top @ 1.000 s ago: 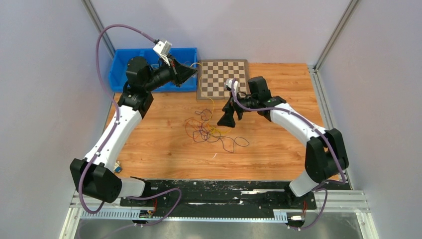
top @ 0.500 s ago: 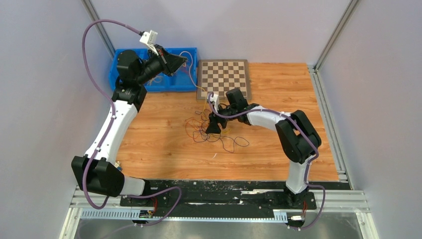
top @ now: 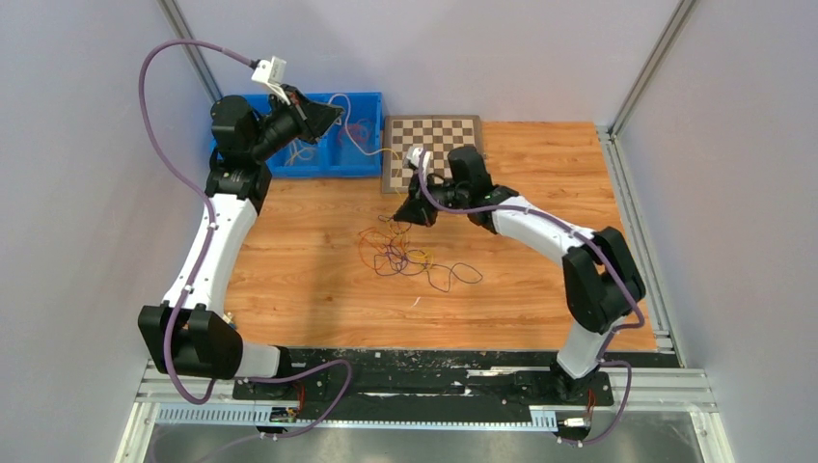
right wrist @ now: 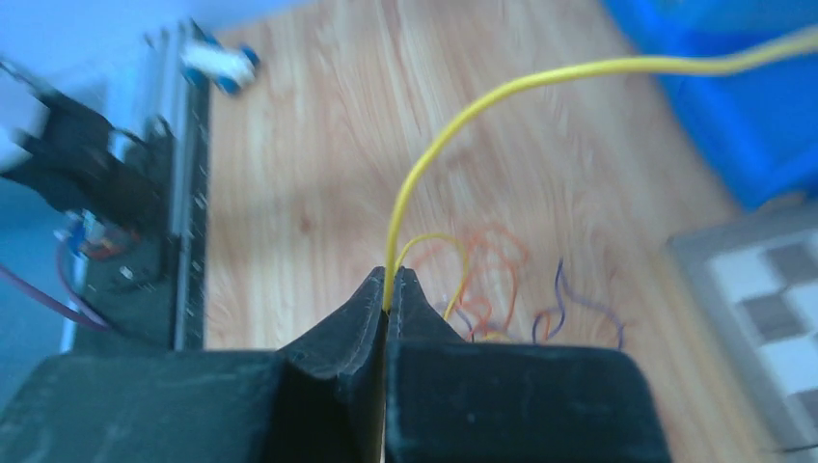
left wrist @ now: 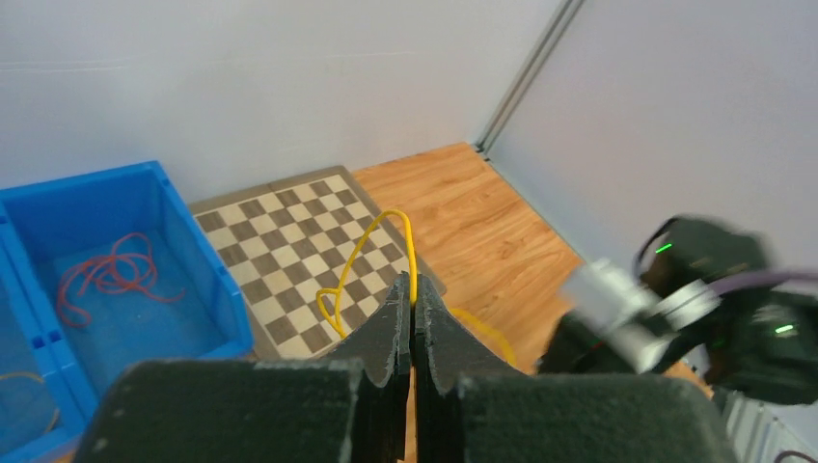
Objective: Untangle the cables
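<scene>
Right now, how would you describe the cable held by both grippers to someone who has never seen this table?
Look between the blue bin and the chessboard. A single yellow cable spans the air there, pinched by the left gripper over the bin and the right gripper by the board's near corner. Unlike the tangled cables lying flat nearby, it is lifted.

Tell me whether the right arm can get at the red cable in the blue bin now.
Probably not: the right gripper is shut on the yellow cable, which the left gripper also pinches over the blue bin. After letting go, the way to the uncovered red cable looks free.
</scene>
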Robot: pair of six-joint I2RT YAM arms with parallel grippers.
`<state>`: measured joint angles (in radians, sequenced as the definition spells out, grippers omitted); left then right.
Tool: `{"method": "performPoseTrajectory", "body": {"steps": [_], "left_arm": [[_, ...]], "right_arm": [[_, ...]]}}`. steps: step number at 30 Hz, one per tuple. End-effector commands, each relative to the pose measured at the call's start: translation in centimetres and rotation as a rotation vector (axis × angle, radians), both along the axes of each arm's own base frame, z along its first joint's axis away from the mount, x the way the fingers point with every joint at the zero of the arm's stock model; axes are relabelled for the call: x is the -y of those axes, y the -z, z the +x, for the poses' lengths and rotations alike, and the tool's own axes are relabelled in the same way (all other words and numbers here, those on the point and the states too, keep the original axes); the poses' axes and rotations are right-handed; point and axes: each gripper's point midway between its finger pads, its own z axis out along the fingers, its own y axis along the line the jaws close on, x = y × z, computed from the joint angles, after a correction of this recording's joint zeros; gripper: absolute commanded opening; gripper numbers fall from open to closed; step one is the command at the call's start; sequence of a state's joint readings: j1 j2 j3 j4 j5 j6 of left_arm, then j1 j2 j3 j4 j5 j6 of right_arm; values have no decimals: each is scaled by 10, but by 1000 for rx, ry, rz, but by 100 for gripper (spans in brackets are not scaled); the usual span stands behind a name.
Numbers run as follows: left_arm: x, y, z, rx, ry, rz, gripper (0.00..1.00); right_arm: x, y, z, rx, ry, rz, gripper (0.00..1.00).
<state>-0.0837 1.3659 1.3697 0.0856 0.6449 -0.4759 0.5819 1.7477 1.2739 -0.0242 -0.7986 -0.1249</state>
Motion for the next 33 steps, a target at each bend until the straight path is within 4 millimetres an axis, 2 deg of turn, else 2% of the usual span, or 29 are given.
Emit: {"method": "performPoseTrajectory", "body": {"steps": [1,3,4,6,9,12,16,19,21,23,24,26,31,33], "left_arm": [[-8,-6,-13,85,-14,106,0],[-3,-3,-23,115,42,143,0],[5,-1,-33,128,108,152,0],[14,-2,-52,174,210,169,0],[25,-4,-80,214,338,171,0],[34,-3,-100,225,434,176,0],[52,9,-128,220,564,189,0],[68,26,-146,203,641,216,0],[73,34,-150,209,656,233,3],[77,37,-148,209,656,230,9],[79,38,-146,210,654,230,18],[82,40,-139,207,632,234,24],[79,43,-119,199,535,252,28],[75,48,-115,200,497,276,35]], "right_arm": [[-2,-193,-30,203,-63,304,0],[5,-235,-37,262,-47,358,0],[8,-244,-38,281,-40,369,0],[10,-243,-41,286,-49,364,0],[10,-228,-41,254,-52,340,0],[9,-228,-42,243,-52,344,0],[9,-230,-40,251,-50,346,0],[9,-234,-41,259,-53,351,0],[8,-235,-41,259,-57,353,0],[8,-235,-43,251,-65,355,0],[8,-235,-44,248,-67,356,0],[8,-235,-46,242,-77,358,0],[12,-238,-51,251,-77,362,0],[13,-241,-52,264,-72,365,0]]}}
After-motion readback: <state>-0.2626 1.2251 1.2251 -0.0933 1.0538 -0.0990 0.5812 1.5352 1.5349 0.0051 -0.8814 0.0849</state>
